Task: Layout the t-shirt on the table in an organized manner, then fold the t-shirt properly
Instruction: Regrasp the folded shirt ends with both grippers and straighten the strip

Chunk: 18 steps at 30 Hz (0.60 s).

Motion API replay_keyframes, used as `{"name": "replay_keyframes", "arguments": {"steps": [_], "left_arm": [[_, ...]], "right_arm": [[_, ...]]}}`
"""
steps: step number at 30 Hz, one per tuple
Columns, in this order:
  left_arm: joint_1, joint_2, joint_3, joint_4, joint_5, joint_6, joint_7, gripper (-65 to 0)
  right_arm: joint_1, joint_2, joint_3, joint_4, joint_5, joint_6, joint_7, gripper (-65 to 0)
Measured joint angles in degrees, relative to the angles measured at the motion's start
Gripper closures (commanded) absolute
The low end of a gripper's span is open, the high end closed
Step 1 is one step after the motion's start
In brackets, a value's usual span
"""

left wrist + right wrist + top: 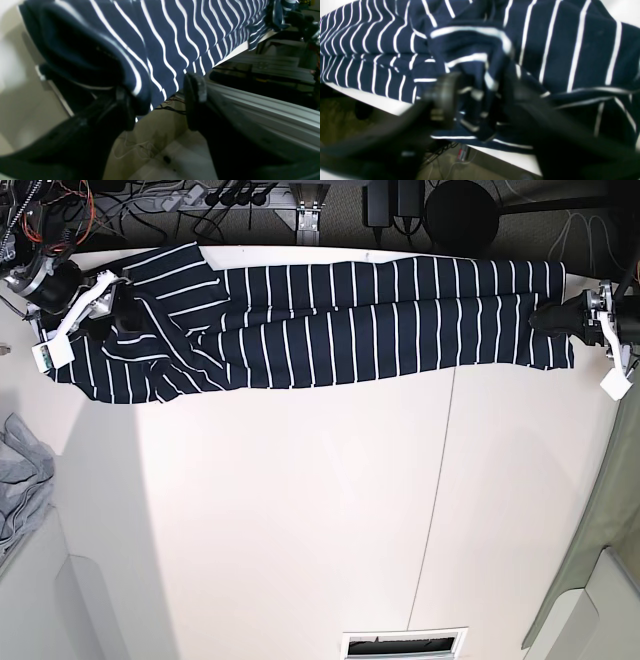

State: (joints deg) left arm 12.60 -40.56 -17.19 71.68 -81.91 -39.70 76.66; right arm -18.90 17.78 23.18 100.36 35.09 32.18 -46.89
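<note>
Both grippers, left (160, 105) and right (477, 100), are standing open around the soft, limp shirt (350, 320), best pinched at its hems on the desk (300, 510)

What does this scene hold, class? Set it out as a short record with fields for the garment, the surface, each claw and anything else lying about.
garment: t-shirt, navy with white stripes, stretched sideways in a long band along the far edge
surface: table, white, with a thin dark seam
left claw: jaws apart at the shirt's edge
right claw: at the bunched sleeve end, blurred, with cloth between the jaws
other: grey cloth at the table's side, apart from the shirt
</note>
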Motion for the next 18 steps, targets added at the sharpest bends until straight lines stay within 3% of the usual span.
{"name": "replay_keyframes", "arguments": {"steps": [3, 8, 18], "left_arm": [[0.5, 0.6, -2.7, 0.0, 11.1, 0.0, -6.3, -31.9], [0.3, 3.6, -8.1, 0.0, 21.9, 0.0, -13.6, -31.9], [1.3, 8.1, -8.3, -1.1, 29.5, 0.2, -18.0, -32.1]], "right_arm": [[0.0, 0.0, 0.0, 0.0, 0.0, 0.0, 0.9, -36.0], [0.0, 0.0, 0.0, 0.0, 0.0, 0.0, 1.4, -36.0], [0.0, 0.0, 0.0, 0.0, 0.0, 0.0, 1.4, -36.0]]}}
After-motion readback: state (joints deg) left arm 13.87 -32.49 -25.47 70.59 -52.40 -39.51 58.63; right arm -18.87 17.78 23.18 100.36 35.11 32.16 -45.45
